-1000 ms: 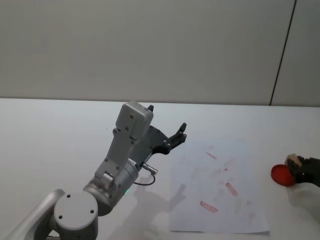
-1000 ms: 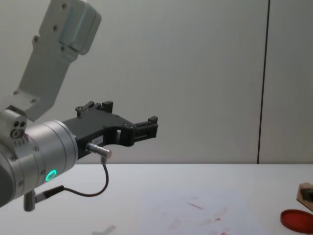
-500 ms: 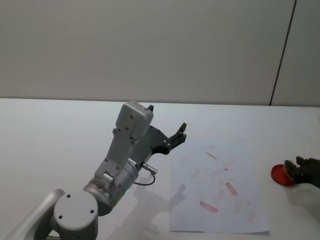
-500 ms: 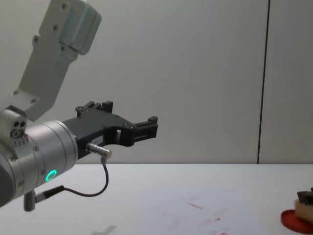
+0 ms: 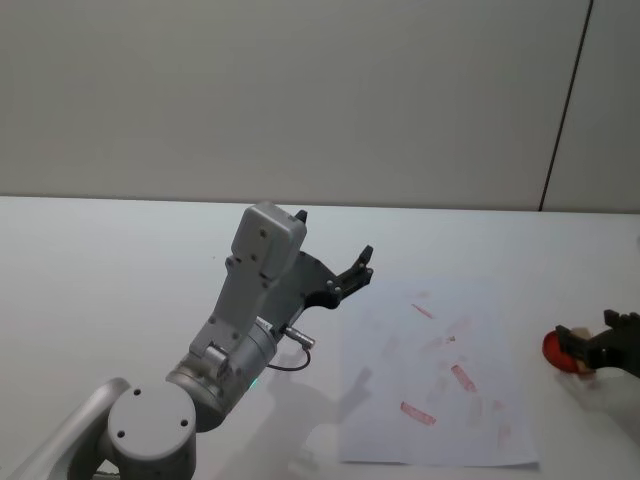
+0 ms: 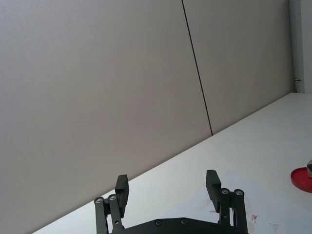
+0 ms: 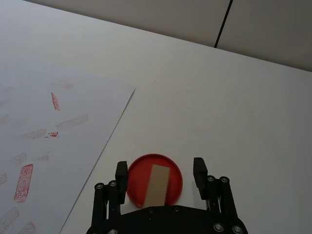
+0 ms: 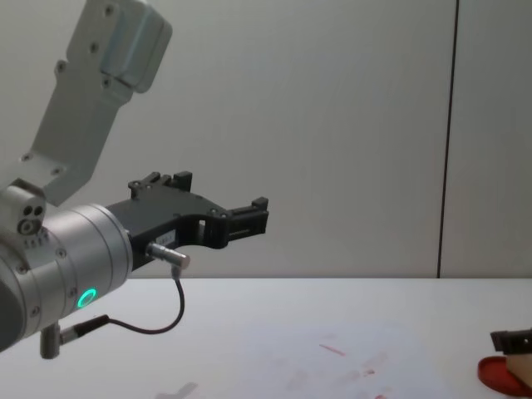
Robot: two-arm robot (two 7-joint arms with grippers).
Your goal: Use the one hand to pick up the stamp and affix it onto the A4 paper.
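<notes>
Right claw (image 7: pixel 162 171): fingers apart, straddling the stamp (image 7: pixel 157 184) lying on the ink pad (image 7: pixel 138 182). Left claw (image 6: pixel 166 186): apart, raised.

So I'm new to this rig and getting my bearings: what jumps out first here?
The left gripper on its big silver arm hangs raised and open above the table, left of the A4 paper with its red marks. At the table's right edge, the right gripper hovers open over the stamp, which lies on the red ink pad.

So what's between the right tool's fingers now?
In the right wrist view, the stamp lies on the ink pad between the open right tool's fingers, untouched.
</notes>
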